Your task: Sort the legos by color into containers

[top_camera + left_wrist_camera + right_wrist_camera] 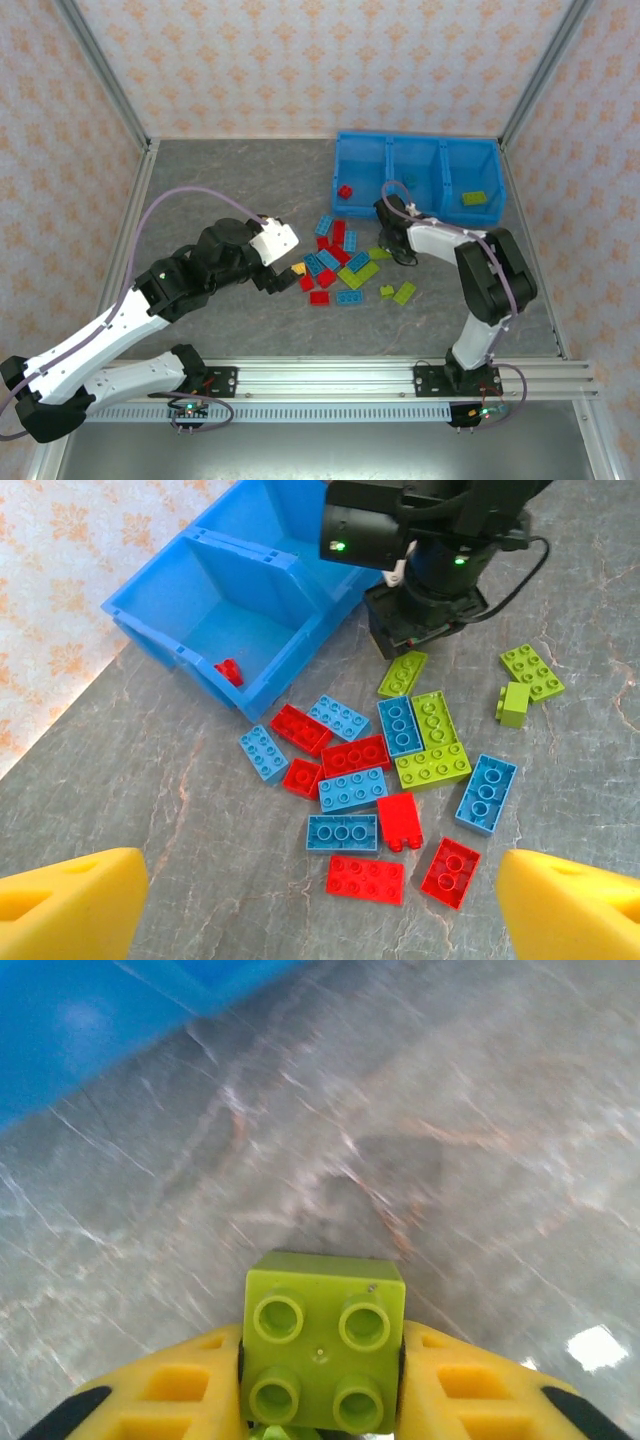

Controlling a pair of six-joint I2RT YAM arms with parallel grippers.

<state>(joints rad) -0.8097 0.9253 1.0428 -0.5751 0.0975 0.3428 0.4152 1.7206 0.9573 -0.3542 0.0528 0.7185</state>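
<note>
With left jaws open, the green lego [322, 1340] pinched in the right jaws could be knocked loose by the bin [420, 137] wall.

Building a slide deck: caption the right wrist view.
Right gripper pinching a square lime green lego, grey table beyond.

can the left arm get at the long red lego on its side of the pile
Probably yes: the left gripper is open facing it, and the red lego lies flat, with nothing on top and its near side free.
</note>
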